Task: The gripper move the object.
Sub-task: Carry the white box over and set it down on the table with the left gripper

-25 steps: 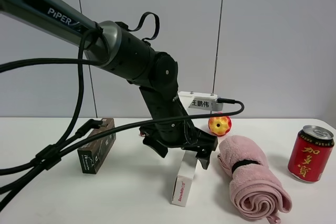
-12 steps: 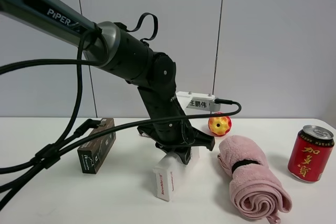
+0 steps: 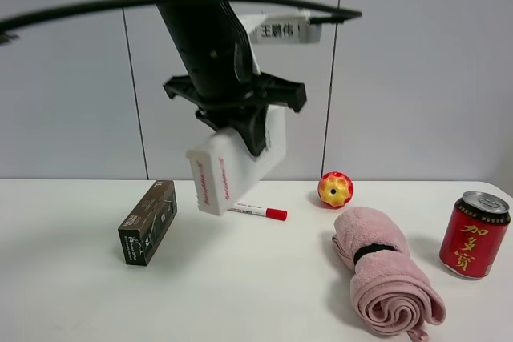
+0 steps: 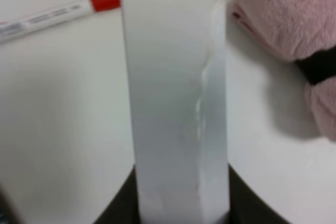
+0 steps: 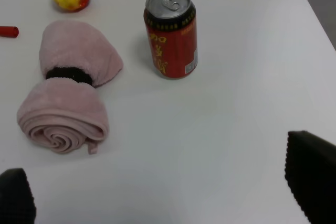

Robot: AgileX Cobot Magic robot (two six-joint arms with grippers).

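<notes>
My left gripper (image 3: pixel 250 135), a black arm end with a cable and a white label, is shut on the long white box (image 3: pixel 232 167). It holds the box tilted in the air, well above the white table (image 3: pixel 240 286). The box's end with red lettering faces down and left. In the left wrist view the box (image 4: pixel 176 93) fills the middle, with dark fingers (image 4: pixel 118 212) at its base. My right gripper (image 5: pixel 164 187) is open and empty, above the table near the can.
A dark green-brown box (image 3: pixel 148 222) lies at the left. A red-capped marker (image 3: pixel 258 211) lies under the lifted box. A red-yellow ball (image 3: pixel 335 189), a rolled pink towel (image 3: pixel 385 274) and a red can (image 3: pixel 474 234) are on the right.
The left gripper has risen high off the table with the white box in it, moving slightly left. The marker beneath is now uncovered.
</notes>
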